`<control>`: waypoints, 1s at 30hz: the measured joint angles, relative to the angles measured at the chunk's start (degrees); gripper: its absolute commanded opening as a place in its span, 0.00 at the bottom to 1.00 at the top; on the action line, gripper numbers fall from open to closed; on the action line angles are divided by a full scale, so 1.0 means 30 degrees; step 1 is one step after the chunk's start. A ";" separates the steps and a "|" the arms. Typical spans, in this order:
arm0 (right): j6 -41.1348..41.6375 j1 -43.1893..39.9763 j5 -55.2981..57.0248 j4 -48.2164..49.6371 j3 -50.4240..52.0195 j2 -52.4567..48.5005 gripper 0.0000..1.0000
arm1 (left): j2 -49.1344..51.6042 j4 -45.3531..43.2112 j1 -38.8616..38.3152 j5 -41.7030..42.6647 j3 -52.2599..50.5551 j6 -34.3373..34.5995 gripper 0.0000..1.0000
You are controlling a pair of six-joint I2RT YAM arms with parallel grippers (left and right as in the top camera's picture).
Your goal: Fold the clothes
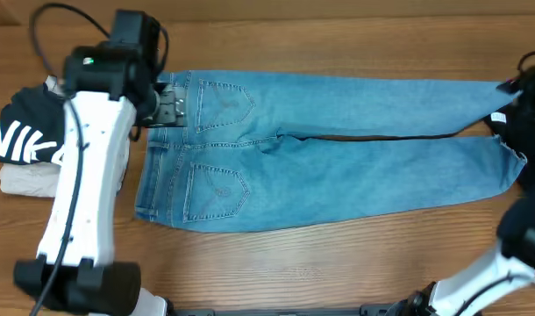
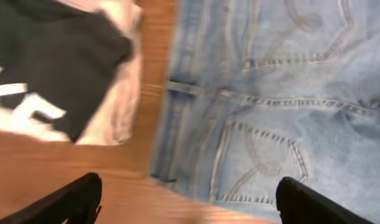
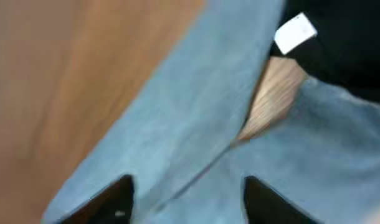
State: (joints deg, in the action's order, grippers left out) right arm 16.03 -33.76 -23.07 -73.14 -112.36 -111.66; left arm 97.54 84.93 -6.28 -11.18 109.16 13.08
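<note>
A: Where do the jeans (image 1: 338, 158) lie?
B: Flat across the desk (image 1: 338, 272), pockets up. A black top (image 1: 22, 132) sits on a beige garment (image 1: 26, 183) beside the waistband. The left pincer (image 2: 190, 190) over the waistband and the right pincer (image 3: 187, 186) over the leg ends both gape, empty.

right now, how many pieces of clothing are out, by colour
light blue: 1, the jeans
black: 2, the lettered top and a tagged black garment by the leg hems
beige: 1, the beige garment under the lettered top
total: 4
</note>
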 measured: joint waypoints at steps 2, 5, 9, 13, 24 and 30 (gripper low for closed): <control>-0.0175 0.0000 -0.0044 -0.0991 -0.0022 0.2142 0.86 | -0.1144 0.0896 0.0000 -0.0503 0.0372 0.0801 0.95; 0.0408 0.0000 0.0787 -0.2798 -0.0277 0.4677 0.97 | -0.3643 0.1603 0.0000 -0.0954 0.0532 0.2135 0.99; 0.1253 -0.0022 0.2579 -0.2987 0.0984 0.4036 0.98 | -0.5486 0.2142 0.0000 -0.1217 0.0379 0.3067 1.00; 0.1472 -0.0204 0.3417 -0.1668 0.5209 0.2557 0.98 | -0.5807 0.1829 0.0000 -0.0831 -0.2375 0.4065 1.00; 0.1734 -0.0248 0.3840 0.1756 1.3158 0.2178 1.00 | -0.5020 -0.5056 0.0000 0.4262 -1.6072 0.7082 1.00; 0.2426 -0.0248 0.3752 0.2688 1.3959 0.2178 1.00 | -0.5064 -0.9224 0.0000 0.5603 -2.1507 0.9923 1.00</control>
State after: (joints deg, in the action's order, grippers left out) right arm 23.31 -34.50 -11.81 -65.08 -70.48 -105.12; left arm 82.35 57.25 -6.28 5.63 44.64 42.85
